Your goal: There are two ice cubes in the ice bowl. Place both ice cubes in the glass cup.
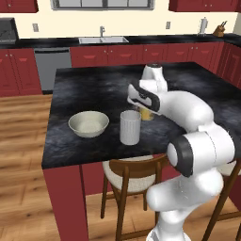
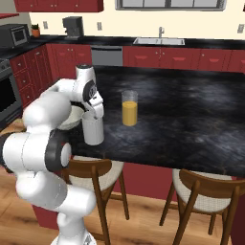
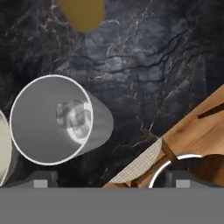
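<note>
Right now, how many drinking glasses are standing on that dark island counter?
2. The tall frosted whitish tumbler stands near the counter's front edge, beside the wide cream bowl. The smaller clear glass of orange liquid stands apart, farther back. The arm could hide others.

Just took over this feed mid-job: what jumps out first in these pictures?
The white arm bends over the black island counter, its gripper above the glass cup. In the hand view, pale ice cubes lie at the cup's bottom. The ice bowl sits beside the cup, and a glass of orange liquid stands just behind.
</note>
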{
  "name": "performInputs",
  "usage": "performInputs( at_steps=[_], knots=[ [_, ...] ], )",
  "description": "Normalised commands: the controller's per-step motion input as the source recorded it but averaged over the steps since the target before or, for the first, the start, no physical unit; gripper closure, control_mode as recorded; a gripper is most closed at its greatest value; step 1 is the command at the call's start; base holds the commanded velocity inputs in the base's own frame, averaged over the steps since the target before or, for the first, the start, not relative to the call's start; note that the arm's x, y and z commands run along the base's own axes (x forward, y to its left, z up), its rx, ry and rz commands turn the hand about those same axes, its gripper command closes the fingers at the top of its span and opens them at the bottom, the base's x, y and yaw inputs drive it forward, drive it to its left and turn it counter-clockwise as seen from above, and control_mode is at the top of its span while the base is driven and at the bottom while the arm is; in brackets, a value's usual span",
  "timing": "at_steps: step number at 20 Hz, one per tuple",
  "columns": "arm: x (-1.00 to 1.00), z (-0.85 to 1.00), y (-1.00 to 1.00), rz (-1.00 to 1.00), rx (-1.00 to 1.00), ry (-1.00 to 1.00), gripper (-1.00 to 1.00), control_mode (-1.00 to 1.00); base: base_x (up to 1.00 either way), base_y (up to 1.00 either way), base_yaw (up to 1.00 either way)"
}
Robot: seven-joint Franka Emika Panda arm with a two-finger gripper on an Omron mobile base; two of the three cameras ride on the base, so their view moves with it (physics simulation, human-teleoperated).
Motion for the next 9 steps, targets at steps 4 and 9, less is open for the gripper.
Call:
performInputs(
  at_steps=[4, 9],
  knots=[
    [-1.00, 0.05, -0.52, 0.09, 0.00, -0.38, -1.00, -1.00, 0.00, 0.00, 0.00],
    [-1.00, 0.27, -0.44, 0.03, 0.02, -0.51, -1.00, -1.00, 0.00, 0.00, 0.00]
  ],
)
